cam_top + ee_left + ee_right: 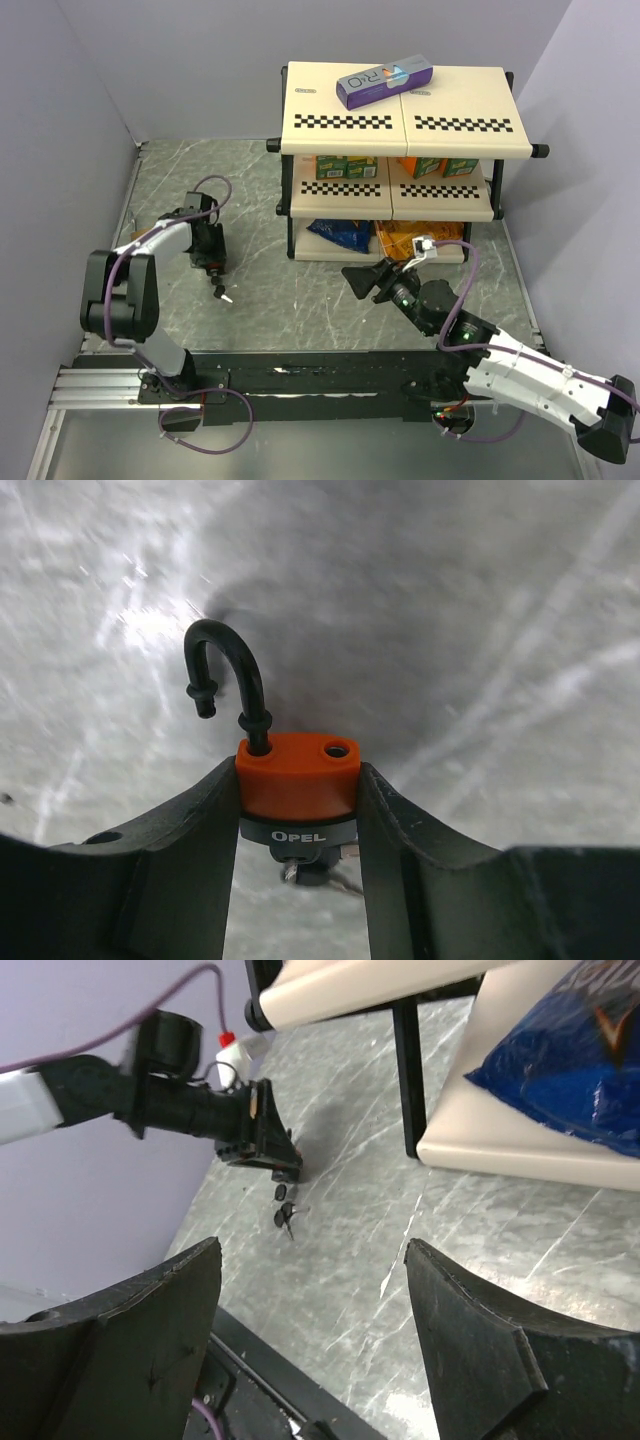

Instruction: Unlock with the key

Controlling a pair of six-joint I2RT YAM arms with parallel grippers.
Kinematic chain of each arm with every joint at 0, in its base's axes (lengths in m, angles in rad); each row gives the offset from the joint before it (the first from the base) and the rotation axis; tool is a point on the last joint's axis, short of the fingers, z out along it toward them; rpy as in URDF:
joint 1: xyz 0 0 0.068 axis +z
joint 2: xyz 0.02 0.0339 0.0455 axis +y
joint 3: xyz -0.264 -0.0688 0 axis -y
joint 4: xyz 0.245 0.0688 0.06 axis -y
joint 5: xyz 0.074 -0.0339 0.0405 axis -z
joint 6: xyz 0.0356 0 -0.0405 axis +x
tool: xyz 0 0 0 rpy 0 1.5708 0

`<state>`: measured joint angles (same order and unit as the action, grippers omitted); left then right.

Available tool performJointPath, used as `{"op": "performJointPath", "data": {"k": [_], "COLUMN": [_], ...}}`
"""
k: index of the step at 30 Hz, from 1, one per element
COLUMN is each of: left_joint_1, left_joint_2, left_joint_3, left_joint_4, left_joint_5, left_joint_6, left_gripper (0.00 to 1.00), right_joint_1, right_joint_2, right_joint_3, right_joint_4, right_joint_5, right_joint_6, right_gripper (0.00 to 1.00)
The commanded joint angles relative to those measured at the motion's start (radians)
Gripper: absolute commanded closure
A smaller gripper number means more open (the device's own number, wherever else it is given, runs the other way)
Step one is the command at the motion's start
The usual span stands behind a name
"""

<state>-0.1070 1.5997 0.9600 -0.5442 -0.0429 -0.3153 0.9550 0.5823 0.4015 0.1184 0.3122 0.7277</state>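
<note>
Since the shackle (235, 670) is standing with its free end lifted clear of its hole in the orange body, the unlocking is looking all but done. The step in hand is, by my judgement, one of finishing cleanly. The left hand (212, 262) should be holding its pinch level and steady so that the padlock (297, 778) is not twisting. Any approach by the right hand (312, 1260) should be coming in low and slow towards the small black head rather than the lock body, since the key (284, 1216) is far thinner than a finger and would be slipping easily. The left hand is pinching the padlock, one finger pressing on each flank of the orange body, low over the left of the tabletop (300, 300). The key is lying just beside the padlock's near end, its black head and silver blade close to the tabletop; whether it is sitting in the keyhole I cannot tell. The right hand is hovering with its fingers spread wide, gripping nothing, well apart to the right of the lock.
</note>
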Motion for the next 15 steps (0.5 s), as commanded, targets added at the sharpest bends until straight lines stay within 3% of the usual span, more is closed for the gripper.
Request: {"op": "performJointPath", "data": {"k": [1, 10, 15], "left_joint_1": [0.053, 0.098, 0.17], "left_joint_2": [0.074, 0.207, 0.206], "left_joint_3": [0.098, 0.178, 0.189], "left_joint_4": [-0.034, -0.072, -0.045], "left_joint_5": [-0.063, -0.284, -0.268], "left_joint_6": [0.065, 0.108, 0.137], "left_gripper": [0.99, 0.99, 0.99], "right_joint_1": [-0.007, -0.009, -0.009], "right_joint_2": [-0.067, -0.087, -0.062], "right_joint_3": [-0.01, 0.014, 0.068], "right_joint_4": [-0.02, -0.077, -0.124], "right_joint_5": [0.045, 0.053, 0.059], "right_joint_6": [-0.033, -0.056, -0.074], "right_gripper": [0.19, 0.19, 0.19]}}
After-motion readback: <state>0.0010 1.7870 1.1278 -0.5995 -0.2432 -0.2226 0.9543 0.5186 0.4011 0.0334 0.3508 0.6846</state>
